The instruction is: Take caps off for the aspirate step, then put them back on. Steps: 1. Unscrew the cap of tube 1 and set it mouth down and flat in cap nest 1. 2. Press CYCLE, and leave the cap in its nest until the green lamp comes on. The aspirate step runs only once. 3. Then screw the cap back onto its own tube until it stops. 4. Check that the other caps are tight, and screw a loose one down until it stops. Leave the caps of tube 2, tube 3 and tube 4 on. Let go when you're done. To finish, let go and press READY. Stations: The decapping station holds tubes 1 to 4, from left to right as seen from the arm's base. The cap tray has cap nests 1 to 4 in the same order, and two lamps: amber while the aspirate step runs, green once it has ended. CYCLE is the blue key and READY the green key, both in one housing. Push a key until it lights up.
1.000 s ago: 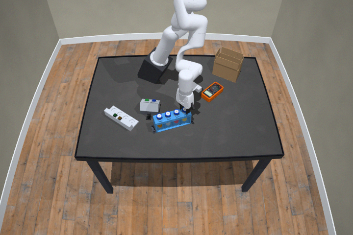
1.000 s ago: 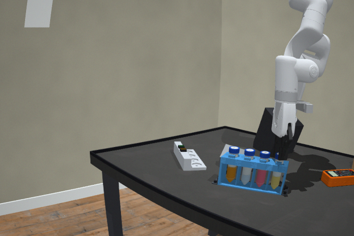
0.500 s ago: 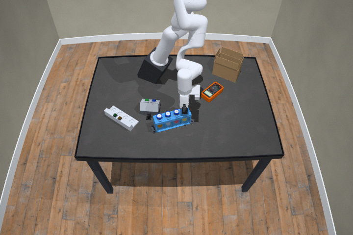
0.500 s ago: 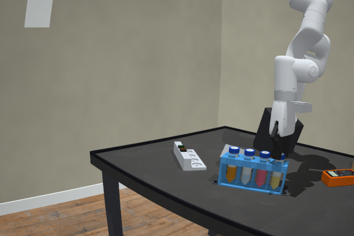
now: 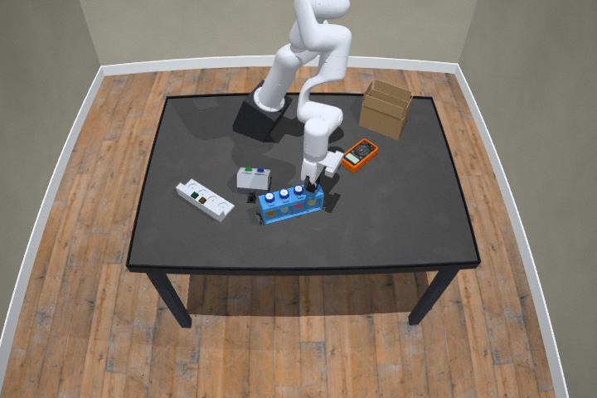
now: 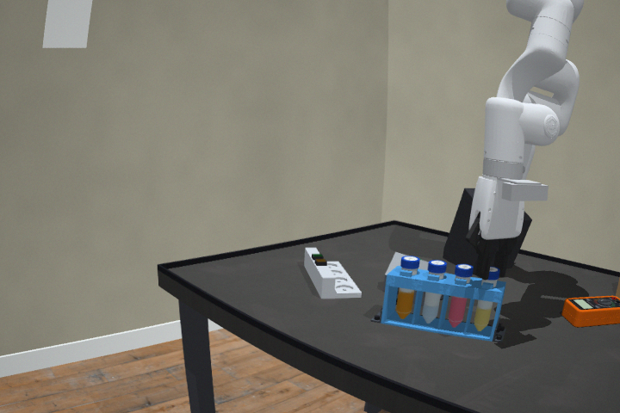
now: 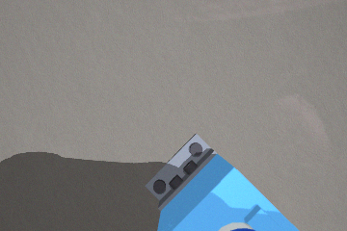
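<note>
The blue decapping station [image 5: 290,206] holds four tubes and also shows in the side view [image 6: 443,304] and at the bottom of the wrist view [image 7: 229,202]. My gripper [image 5: 312,187] stands upright over the end tube nearest the multimeter, the yellow one, and is shut on the cap of tube 1 [image 6: 492,274], which sits on its tube. The other three tubes carry blue caps [image 6: 437,266]. The white cap tray [image 5: 204,199] lies to the left with empty nests and both lamps dark. The key housing [image 5: 253,178] has a green key [image 5: 248,169] and a blue key [image 5: 260,170], both unlit.
An orange multimeter [image 5: 359,154] lies just beyond the gripper's side of the station. A cardboard box [image 5: 385,109] stands at the back right. The arm's black base block [image 5: 260,117] is behind the station.
</note>
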Robot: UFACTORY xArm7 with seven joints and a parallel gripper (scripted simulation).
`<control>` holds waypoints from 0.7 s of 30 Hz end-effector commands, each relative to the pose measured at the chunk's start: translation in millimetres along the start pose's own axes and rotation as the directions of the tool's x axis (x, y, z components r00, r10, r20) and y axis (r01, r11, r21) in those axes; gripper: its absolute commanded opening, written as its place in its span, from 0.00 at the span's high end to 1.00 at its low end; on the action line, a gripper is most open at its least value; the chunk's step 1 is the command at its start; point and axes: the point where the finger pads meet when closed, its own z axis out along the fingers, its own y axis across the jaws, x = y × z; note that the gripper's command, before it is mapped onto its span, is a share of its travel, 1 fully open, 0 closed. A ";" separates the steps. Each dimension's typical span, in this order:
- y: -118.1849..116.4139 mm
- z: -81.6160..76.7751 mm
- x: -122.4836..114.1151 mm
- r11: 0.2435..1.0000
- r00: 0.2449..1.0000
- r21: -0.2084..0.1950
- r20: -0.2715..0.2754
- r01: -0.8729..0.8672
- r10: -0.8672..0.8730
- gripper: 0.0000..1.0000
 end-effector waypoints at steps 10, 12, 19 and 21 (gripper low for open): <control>1.0 -1.0 0.9 0.999 0.999 -0.002 0.000 0.048 -0.048 1.00; 1.0 -1.0 0.9 0.999 0.999 -0.002 0.000 0.048 -0.048 1.00; 1.0 -1.1 0.9 0.922 0.922 -0.001 0.001 0.388 -0.388 1.00; 1.0 -1.1 0.9 0.878 0.878 -0.001 0.001 0.478 -0.478 1.00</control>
